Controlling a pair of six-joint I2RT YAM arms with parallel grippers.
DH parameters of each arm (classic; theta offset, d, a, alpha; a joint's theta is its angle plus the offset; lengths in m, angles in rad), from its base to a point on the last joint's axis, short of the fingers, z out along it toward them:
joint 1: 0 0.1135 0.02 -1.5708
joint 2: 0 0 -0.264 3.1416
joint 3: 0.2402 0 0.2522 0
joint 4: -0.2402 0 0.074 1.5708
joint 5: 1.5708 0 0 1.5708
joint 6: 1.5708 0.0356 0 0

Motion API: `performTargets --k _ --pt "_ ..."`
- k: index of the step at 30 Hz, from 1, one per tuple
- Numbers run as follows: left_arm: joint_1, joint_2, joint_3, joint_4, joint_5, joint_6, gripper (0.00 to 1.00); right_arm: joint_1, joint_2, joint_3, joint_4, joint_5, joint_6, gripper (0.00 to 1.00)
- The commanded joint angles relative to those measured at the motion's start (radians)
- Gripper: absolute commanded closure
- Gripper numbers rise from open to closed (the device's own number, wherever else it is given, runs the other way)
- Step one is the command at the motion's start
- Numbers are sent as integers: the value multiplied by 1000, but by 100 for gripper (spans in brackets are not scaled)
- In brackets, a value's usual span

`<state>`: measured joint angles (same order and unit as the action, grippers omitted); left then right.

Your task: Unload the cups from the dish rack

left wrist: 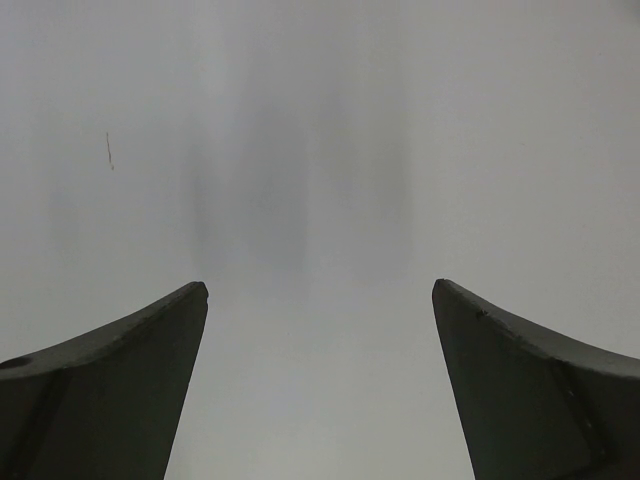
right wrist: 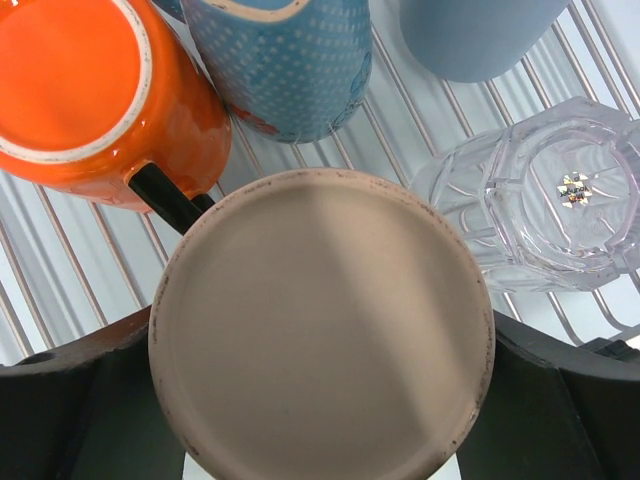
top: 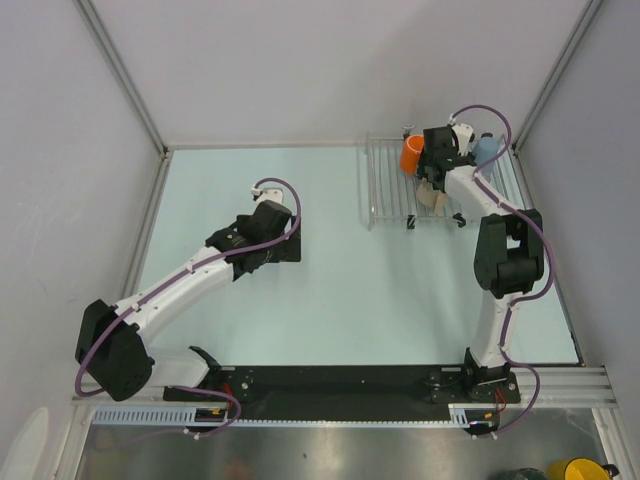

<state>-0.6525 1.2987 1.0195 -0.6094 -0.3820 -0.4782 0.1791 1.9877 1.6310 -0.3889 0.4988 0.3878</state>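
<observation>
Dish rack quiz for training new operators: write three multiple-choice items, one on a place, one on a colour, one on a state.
1. Where is the beige tumbler?
A. on the bare table
B. in the dish rack, between the right tool's fingers
C. inside a bowl
2. What colour is the black-handled mug beside the tumbler?
A. green
B. purple
C. orange
3. How is the left tool?
A. open, nothing between its fingers
B. shut on a cup
C. shut on a rod

1 B: dark fingers flank it over the rack.
2 C: the orange mug shows in the right wrist view.
3 A: its fingers stand wide apart.
</observation>
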Motion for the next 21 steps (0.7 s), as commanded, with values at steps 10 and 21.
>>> performTargets --k 10,21 --pt "-7 -50 5 2 -9 -7 0 5 -184 -74 47 12 22 100" --pt "-6 -65 16 -9 -32 -16 0 31 -285 33 -11 14 23 100"
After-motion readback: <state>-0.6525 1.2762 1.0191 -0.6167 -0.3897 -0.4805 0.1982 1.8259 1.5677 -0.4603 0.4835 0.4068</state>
